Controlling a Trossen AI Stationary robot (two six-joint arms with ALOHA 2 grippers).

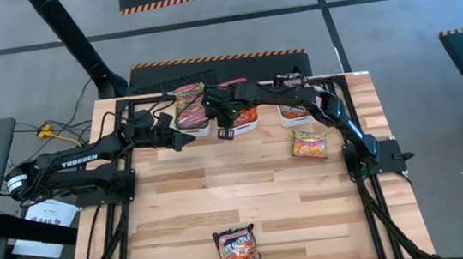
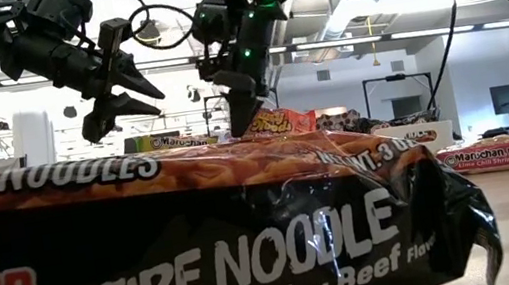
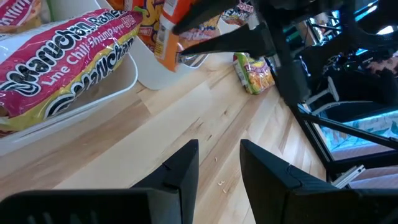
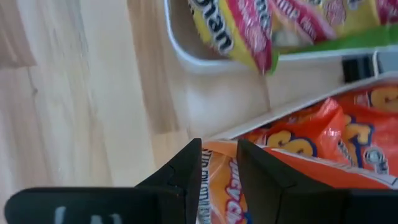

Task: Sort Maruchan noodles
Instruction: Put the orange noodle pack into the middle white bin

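From above, the right pincer point(image 1: 225, 133) hangs over the middle bin point(image 1: 244, 125) at the counter's point(image 1: 247, 197) far edge, clamped on an orange noodle packet point(image 1: 247, 113). The left pincer point(image 1: 188, 139), just beside it, holds nothing, fingers slightly apart. A green-yellow packet point(image 1: 309, 145) lies near the right pincer; a black packet point(image 1: 237, 245) lies well apart.

At counter height, the right pincer point(image 2: 242, 114) pinches the orange packet point(image 2: 282, 121) by its edge.

Glossy plastic noodle pkts point(image 1: 236, 245), smooth wood table point(image 1: 246, 188), white plastic bins point(image 3: 118, 84).
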